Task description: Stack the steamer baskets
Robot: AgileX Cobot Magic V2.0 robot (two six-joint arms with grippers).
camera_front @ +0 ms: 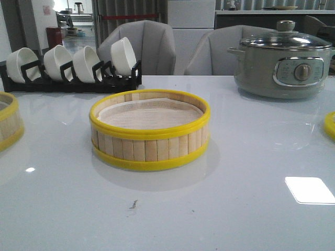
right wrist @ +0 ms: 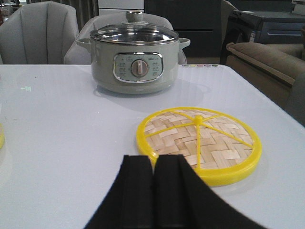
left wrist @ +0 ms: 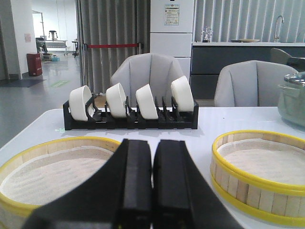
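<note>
Where the glossy white surface (camera_front: 220, 209) spreads forward, two steamer baskets stand on it: a centre basket (camera_front: 150, 134), round and shallow, walled in pale vertical wood slats between bright yellow top and bottom rims, with a whitish woven liner inside; a left basket (camera_front: 9, 125) of like make, cut by the frame's left edge; one woven lid (right wrist: 198, 139), flat and round, herringbone cane under a yellow rim with yellow spokes, lies apart at the right, near one grey-green electric pot (camera_front: 282, 61) with a glass lid; four white bowls (camera_front: 72, 61) stand tilted in one black rack (camera_front: 73, 82) at the rear left; left pincer (left wrist: 152, 181), matte black, fingers pressed together, empty; right pincer (right wrist: 153, 191) likewise closed, holding nothing.
</note>
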